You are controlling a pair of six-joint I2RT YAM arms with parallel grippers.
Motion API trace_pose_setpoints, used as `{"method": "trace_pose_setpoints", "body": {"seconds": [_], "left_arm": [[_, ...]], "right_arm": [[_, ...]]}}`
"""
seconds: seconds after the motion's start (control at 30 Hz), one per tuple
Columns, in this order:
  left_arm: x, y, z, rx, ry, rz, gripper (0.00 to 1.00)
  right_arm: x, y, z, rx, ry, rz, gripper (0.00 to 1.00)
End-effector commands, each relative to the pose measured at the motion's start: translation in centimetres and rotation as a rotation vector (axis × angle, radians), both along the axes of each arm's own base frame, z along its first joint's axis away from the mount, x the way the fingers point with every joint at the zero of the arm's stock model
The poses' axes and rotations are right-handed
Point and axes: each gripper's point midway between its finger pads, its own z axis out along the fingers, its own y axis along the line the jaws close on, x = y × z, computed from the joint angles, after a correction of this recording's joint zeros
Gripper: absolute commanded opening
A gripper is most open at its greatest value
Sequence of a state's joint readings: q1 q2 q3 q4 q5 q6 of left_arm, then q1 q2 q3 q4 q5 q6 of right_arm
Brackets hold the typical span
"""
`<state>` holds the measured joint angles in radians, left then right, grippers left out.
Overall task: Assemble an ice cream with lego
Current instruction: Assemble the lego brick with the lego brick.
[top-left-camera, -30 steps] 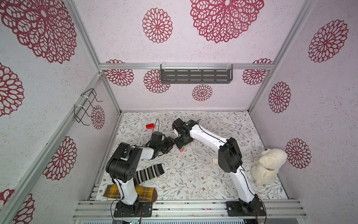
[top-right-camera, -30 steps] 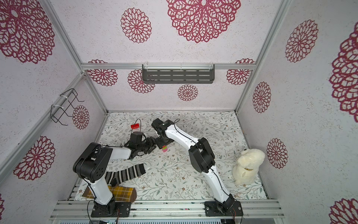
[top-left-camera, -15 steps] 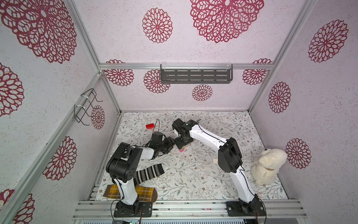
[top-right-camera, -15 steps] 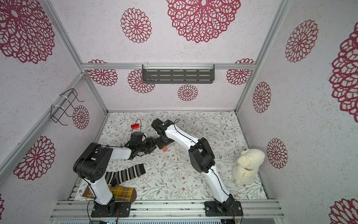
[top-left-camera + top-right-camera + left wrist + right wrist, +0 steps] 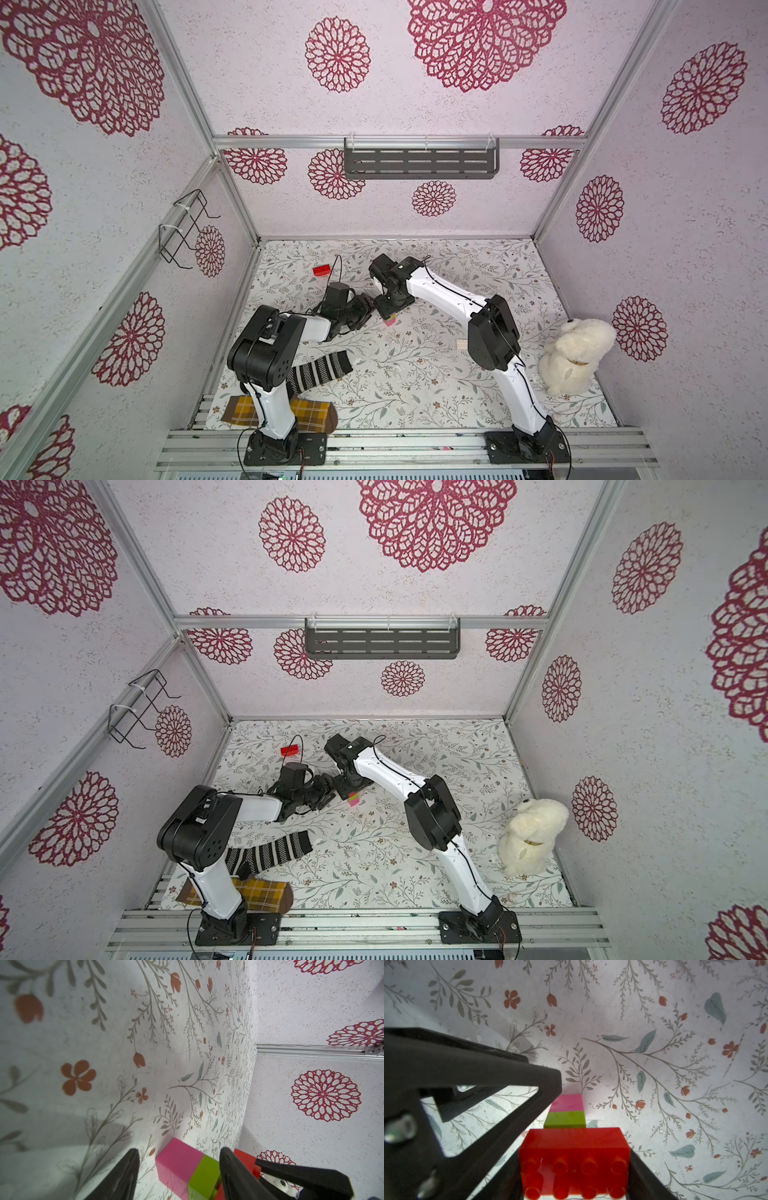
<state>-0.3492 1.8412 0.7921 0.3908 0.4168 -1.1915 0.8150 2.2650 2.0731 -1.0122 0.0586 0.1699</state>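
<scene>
Clamps the stack [image 5: 572, 1142] in the right gripper [image 5: 390, 309] by the red brick [image 5: 574, 1167], jaws tight on its two short ends, studs turned back toward the wrist. Leaves the stem [image 5: 193, 1169] jutting out past the right gripper's fingertips: green block [image 5: 565, 1119] against the red, pink block [image 5: 568, 1103] at the free end. Cannot tell whether that pink end touches the table [image 5: 436, 374].

Has the left gripper [image 5: 178, 1153] just beside the right gripper, jaws apart, grasping nothing, with the stem in the gap. Shows, in the left wrist view, bare table between one finger [image 5: 124, 1174] and the pink end, and the other finger [image 5: 234, 1172] crossing the green block close to the red brick.

Seems, then, to lay the stack's long axis from finger to finger, not across the gap. Judged so, closing would press the stem lengthwise toward the right gripper, seating the blocks, rather than pinch its flanks. Calls for little travel, only a squeeze.

Leaves one loose brick [image 5: 321, 270], red, well apart from the right gripper, beyond the left gripper and so nearer the left gripper than the right.
</scene>
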Motion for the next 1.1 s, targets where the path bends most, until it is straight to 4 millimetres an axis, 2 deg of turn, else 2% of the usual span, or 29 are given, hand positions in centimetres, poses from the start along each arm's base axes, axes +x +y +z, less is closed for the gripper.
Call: {"method": "trace_pose_setpoints", "body": {"seconds": [0.0, 0.4, 0.63, 0.77, 1.0, 1.07], "left_arm": [[0.3, -1.5, 0.9, -0.033, -0.04, -0.035, 0.66], [0.4, -1.7, 0.7, -0.055, -0.037, -0.033, 0.66], [0.4, -1.6, 0.8, -0.058, -0.039, -0.029, 0.66], [0.4, -1.7, 0.8, -0.059, -0.04, -0.03, 0.66], [0.4, -1.6, 0.7, -0.056, -0.037, -0.029, 0.66], [0.4, -1.6, 0.7, -0.056, -0.036, -0.03, 0.66]], "right_arm": [[-2.0, 2.5, 3.1, 0.097, -0.006, 0.04, 0.25], [-1.8, 2.2, 5.8, 0.12, -0.061, 0.027, 0.22], [-2.4, 2.0, 4.2, 0.095, -0.029, 0.038, 0.21], [-1.9, 1.3, 3.8, 0.062, -0.047, 0.017, 0.21], [-1.0, 1.5, 6.3, 0.091, -0.093, 0.002, 0.2], [-0.9, 1.3, 6.4, 0.088, -0.101, 0.002, 0.2]]}}
